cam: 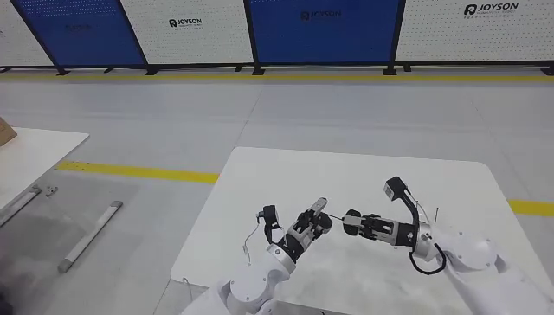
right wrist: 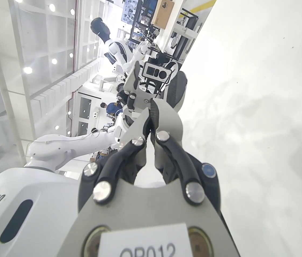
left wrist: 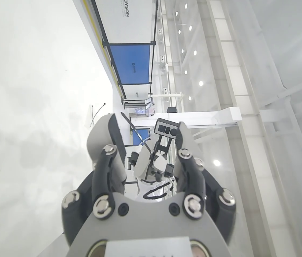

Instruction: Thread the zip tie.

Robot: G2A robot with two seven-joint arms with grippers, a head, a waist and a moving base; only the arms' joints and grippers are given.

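Two grippers are facing each other tip to tip over the lower middle of the white table (cam: 363, 172), just apart. In the top view, the left gripper (left wrist: 147, 124) is hanging to the left of the pair, and its fingers (left wrist: 114, 132) are standing spread wide with nothing between the pads. To its right, the right gripper (right wrist: 151, 108) is keeping its fingers (right wrist: 167, 118) pressed tightly together, and it is pinching the zip tie (left wrist: 134, 131). This thin dark strip is sticking out from those closed tips and slanting toward the open gap of the left gripper. In the left wrist view the free end is appearing beside the tip of one left finger, but whether it is touching that finger cannot be told. The strip is staying up in the air, clear of the tabletop. Two loose ties (left wrist: 98, 114), thin and slightly curved, are lying flat on the table right of the right arm's wrist, well apart from the strip being held. Both arms are coming up from the bottom edge of the top view and angling inward toward the middle.
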